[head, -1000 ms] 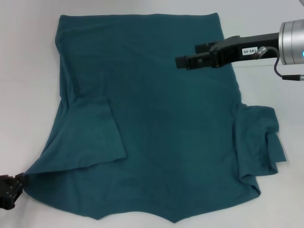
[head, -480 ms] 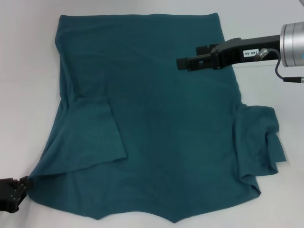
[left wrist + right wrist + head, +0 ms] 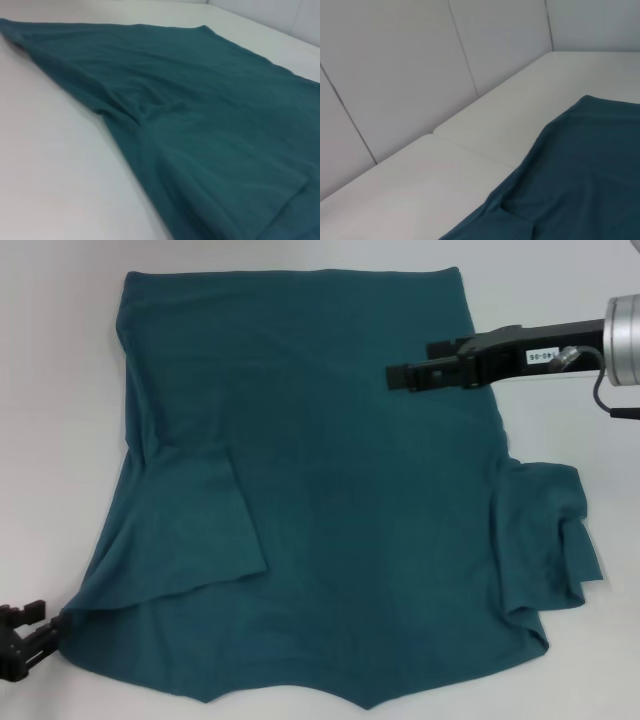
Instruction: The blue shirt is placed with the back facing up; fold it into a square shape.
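Note:
The blue shirt (image 3: 330, 490) lies back up, spread flat on the white table (image 3: 50, 390). Its left sleeve (image 3: 195, 525) is folded in over the body. Its right sleeve (image 3: 545, 530) lies crumpled outside the right edge. My left gripper (image 3: 35, 628) is starting to open at the near-left corner of the shirt, just beside the fabric. My right gripper (image 3: 400, 375) hovers over the shirt's far-right part, its arm reaching in from the right. The shirt fills the left wrist view (image 3: 200, 125) and shows low in the right wrist view (image 3: 570, 190).
The white table (image 3: 470, 150) runs back to a pale panelled wall (image 3: 395, 75). Bare table lies left of the shirt (image 3: 50, 175) and beyond its far hem.
My right gripper has drawn back to the right over the shirt. My left gripper has started to open at the shirt's near-left corner. The shirt has barely moved.

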Controlling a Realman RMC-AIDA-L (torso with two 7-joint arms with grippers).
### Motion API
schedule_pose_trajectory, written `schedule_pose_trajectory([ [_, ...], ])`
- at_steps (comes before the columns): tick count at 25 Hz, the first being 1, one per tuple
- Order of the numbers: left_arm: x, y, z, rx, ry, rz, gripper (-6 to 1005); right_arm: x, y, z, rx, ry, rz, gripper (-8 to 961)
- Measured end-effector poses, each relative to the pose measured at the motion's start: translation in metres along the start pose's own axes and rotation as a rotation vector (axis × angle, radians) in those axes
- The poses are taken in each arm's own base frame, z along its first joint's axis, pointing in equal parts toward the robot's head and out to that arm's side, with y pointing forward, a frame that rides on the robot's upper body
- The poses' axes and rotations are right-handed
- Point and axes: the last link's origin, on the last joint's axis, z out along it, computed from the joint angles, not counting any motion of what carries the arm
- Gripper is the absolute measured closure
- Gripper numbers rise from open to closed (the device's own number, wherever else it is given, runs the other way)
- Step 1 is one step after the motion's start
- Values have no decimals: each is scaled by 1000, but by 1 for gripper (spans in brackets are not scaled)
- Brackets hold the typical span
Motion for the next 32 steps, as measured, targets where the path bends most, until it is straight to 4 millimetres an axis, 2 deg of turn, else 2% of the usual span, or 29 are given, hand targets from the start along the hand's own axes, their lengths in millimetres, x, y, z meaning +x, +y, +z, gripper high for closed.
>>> schedule_pose_trajectory([
  [4,0,-5,-7,21,11,-19,685,2,-4,-7,20,-11,19,14],
  [9,9,-5,-27,-22,84,-39,481,2,-9,-23,49,-19,33,14],
  [14,33,6,-43,-198,148,-17,464,5,-18,-47,141,55,71,14],
  [15,33,6,-43,-198,148,-17,464,7,-20,-53,173,90,87,14],
  [16,42,14,-44,-291,149,6,464,9,-22,-56,195,114,100,14],
  [18,48,20,-43,-350,142,23,465,15,-27,-63,258,193,146,14],
  [25,63,38,-20,-513,-3,109,467,57,-45,-79,467,451,323,14],
  [32,74,43,-2,-541,-92,167,469,98,-47,-87,484,498,448,22],
])
